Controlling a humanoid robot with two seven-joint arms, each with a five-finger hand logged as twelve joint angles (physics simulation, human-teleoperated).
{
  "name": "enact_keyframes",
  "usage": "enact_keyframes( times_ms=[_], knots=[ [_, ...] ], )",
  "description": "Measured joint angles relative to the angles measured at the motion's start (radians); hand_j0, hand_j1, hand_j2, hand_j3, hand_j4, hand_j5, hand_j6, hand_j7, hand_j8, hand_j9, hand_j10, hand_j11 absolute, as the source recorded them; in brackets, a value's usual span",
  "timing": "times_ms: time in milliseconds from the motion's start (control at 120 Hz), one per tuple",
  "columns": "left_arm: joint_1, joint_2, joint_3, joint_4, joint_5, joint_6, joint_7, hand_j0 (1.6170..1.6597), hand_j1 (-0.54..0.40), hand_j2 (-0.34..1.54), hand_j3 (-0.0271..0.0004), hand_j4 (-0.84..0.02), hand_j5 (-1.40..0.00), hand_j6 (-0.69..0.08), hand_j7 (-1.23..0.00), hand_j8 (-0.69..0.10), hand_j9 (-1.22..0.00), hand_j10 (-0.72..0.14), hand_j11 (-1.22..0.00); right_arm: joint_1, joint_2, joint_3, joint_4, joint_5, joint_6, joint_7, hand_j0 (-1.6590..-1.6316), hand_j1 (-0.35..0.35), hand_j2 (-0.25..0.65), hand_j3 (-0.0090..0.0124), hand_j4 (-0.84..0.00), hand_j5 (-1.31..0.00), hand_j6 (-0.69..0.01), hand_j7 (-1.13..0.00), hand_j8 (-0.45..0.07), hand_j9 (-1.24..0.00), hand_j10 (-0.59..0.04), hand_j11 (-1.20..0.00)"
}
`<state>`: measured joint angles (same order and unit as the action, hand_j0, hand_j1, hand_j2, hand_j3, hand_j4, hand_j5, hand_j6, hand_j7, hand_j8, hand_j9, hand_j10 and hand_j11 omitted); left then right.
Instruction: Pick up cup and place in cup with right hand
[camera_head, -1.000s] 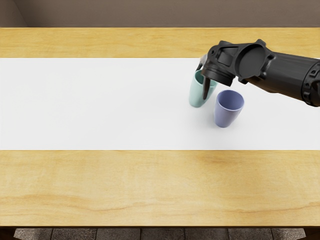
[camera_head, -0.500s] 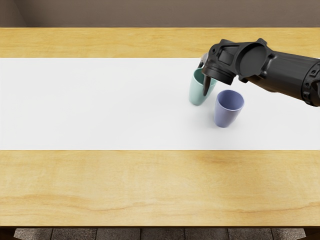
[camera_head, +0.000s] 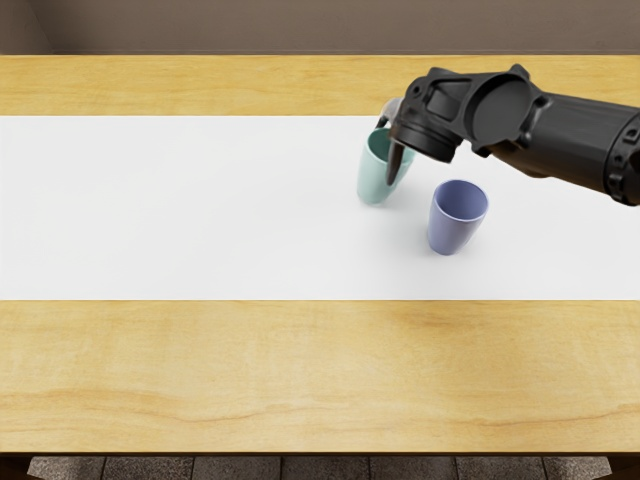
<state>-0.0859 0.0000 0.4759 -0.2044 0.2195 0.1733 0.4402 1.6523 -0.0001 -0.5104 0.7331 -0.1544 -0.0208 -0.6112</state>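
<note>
1. Presently, your right hand (camera_head: 425, 130) appears to be grasping the green cup (camera_head: 373, 182) near its rim: 1 dark digit comes down over the side toward the blue cup (camera_head: 453, 226), and a paler part shows behind the rim. The contact points are partly hidden.
2. Reason for the hold (judged): a high grasp leaves the lower body of the green cup exposed, so that its base can enter another mouth first.
3. Reason for the placement (judged): the blue cup stands upright on the white strip (camera_head: 180, 210) across the bench (camera_head: 250, 375), its mouth open to serve as receiver.
4. Position of the green cup relative to the hand: below the wrist, toward the picture's left, its rim partly covered. It is near the blue cup but apart from it, farther toward the back of the bench. You cannot tell whether its base clears the white strip.
5. Next move (judged): nesting is not yet done. Lift the base above the blue rim, carry it over, align the 2 axes, then lower; a low pass could topple the receiver.
</note>
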Motion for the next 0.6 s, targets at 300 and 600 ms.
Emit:
enact_keyframes(
  times_ms=[300,600],
  knots=[
    [0.002,0.0,0.001,-0.001,0.0,0.0,0.0,1.6581,0.349,0.0,0.0,0.0,0.0,0.0,0.0,0.0,0.0,0.0,0.0,0.112,-0.068,0.026,0.174,0.001,-0.055,0.0,-1.6556,0.159,-0.028,0.0018,-0.297,-0.7,-0.174,-0.65,-0.184,-0.68,-0.402,-0.68],
    [0.004,0.0,0.001,-0.001,0.0,0.0,0.0,1.6581,0.349,0.0,0.0,0.0,0.0,0.0,0.0,0.0,0.0,0.0,0.0,0.209,-0.186,0.033,0.302,0.001,-0.057,0.0,-1.6538,0.17,-0.032,0.0002,-0.262,-0.73,-0.141,-0.69,-0.155,-0.71,-0.375,-0.71]
  ],
)
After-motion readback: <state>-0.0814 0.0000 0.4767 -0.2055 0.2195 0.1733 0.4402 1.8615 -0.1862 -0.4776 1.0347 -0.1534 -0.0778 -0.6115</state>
